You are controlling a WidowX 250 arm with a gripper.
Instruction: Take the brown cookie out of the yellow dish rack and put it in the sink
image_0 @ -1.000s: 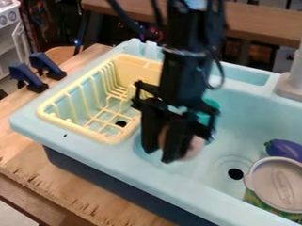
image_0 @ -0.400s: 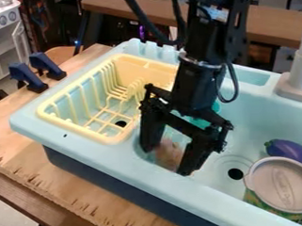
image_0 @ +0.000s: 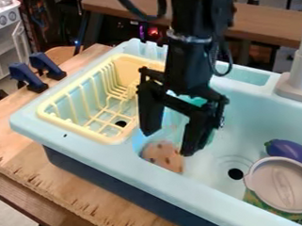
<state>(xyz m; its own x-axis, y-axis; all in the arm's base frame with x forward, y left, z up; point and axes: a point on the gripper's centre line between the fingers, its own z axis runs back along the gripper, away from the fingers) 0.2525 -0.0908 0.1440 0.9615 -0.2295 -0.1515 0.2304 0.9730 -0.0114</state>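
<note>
The gripper (image_0: 171, 141) hangs with jaws apart, the cookie (image_0: 162, 157) just below them; a centred, gentle squeeze would likely hold it best.

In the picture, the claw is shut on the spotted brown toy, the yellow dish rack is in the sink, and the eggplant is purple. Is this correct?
Not quite: the camera view shows the claw open, not shut on the spotted brown toy. The yellow dish rack is in the sink, and the eggplant is purple.
</note>
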